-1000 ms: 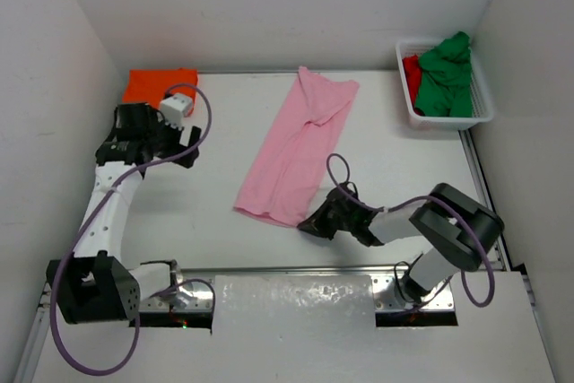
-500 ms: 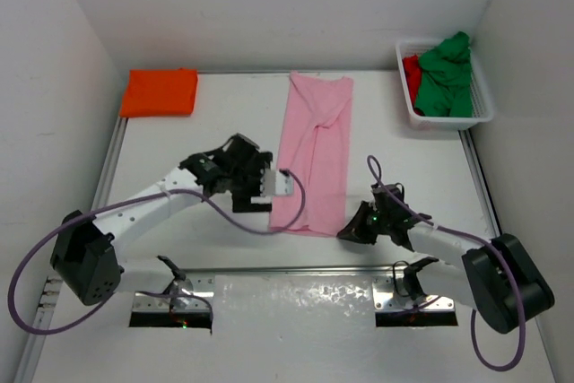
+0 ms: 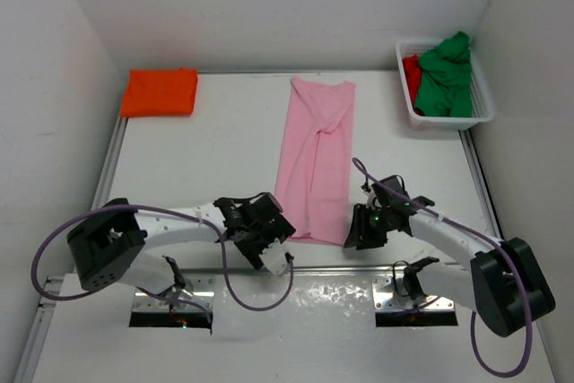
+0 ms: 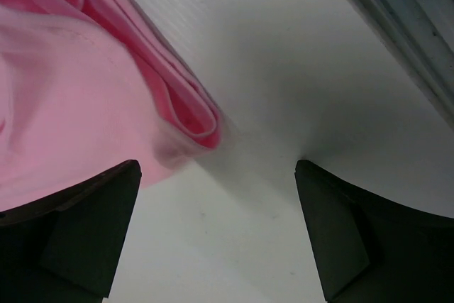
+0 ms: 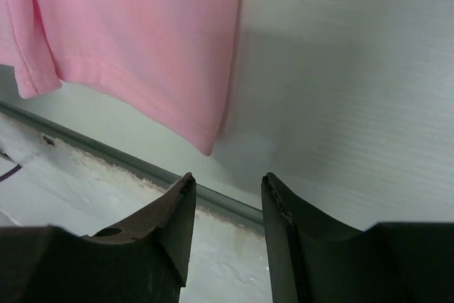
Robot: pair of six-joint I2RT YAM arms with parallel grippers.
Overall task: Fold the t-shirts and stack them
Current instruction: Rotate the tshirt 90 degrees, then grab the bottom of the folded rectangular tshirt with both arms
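Observation:
A light pink t-shirt point(image 3: 318, 159) lies folded into a long strip down the middle of the table. My left gripper point(image 3: 266, 238) hovers low at its near-left corner, jaws wide open and empty. In the left wrist view the pink t-shirt's folded corner point(image 4: 106, 90) sits just ahead of the left gripper point(image 4: 218, 168). My right gripper point(image 3: 360, 231) is at the near-right corner, open with nothing between the fingers. The right wrist view shows the pink hem point(image 5: 142, 33) just beyond the right gripper point(image 5: 227, 179). An orange t-shirt point(image 3: 161, 91) lies folded at the back left.
A white mesh basket point(image 3: 482, 105) at the back right holds a green t-shirt point(image 3: 446, 73) and a red t-shirt point(image 3: 411, 69). The table's front metal rail point(image 5: 142, 164) runs close under the right fingers, and the rail point(image 4: 397, 33) passes beside the left gripper. White walls enclose the table.
The left arm swung from the orange t-shirt to the pink t-shirt's near-left corner. The right gripper opened and let go of the pink t-shirt, which now lies straighter.

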